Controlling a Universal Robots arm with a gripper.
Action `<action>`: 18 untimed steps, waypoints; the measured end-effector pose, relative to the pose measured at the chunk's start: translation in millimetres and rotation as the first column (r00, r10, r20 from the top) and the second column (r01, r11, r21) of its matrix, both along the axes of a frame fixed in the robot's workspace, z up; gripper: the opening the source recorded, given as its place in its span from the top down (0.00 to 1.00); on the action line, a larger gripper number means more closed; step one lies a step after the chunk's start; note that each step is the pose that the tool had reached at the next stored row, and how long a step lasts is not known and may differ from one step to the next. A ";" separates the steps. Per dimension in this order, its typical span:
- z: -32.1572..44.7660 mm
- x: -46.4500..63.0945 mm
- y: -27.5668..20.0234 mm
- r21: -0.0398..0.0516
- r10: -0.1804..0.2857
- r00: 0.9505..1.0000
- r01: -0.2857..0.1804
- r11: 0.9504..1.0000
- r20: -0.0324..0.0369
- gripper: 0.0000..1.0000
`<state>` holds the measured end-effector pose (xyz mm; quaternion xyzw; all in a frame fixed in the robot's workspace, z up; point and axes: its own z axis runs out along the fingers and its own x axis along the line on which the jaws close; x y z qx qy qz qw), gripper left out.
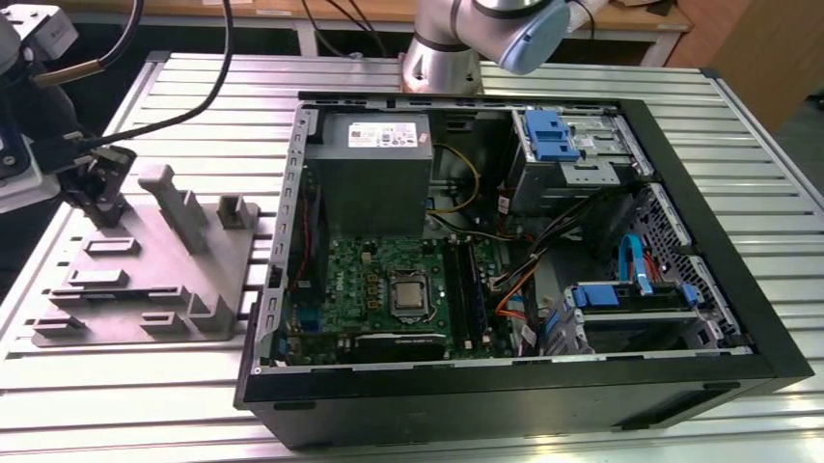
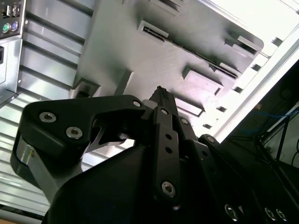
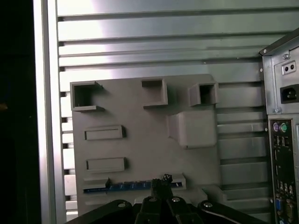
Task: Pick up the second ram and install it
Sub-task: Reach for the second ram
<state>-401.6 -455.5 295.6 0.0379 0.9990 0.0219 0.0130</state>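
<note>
Slatted metal table; gripper at ram stick in grey tray; grip closed and empty. Judgement: centred pinch, straight lift, no twist.

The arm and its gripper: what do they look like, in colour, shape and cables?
The arm is a silver-grey tube with a light blue joint cap. The gripper is matt black, built of flat linked bars with silver screw heads. Black cables lead towards the wrist.
</note>
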 end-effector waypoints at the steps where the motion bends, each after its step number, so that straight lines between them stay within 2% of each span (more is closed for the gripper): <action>1: -1.5 -1.3 -0.5 0.000 0.000 1.000 0.000 1.000 0.000 0.90; 12: -17.4 -12.7 -6.6 0.000 0.000 1.000 0.000 1.000 -0.001 0.90; 18: -22.6 -15.8 -11.4 0.000 0.000 1.000 0.000 1.000 -0.002 0.90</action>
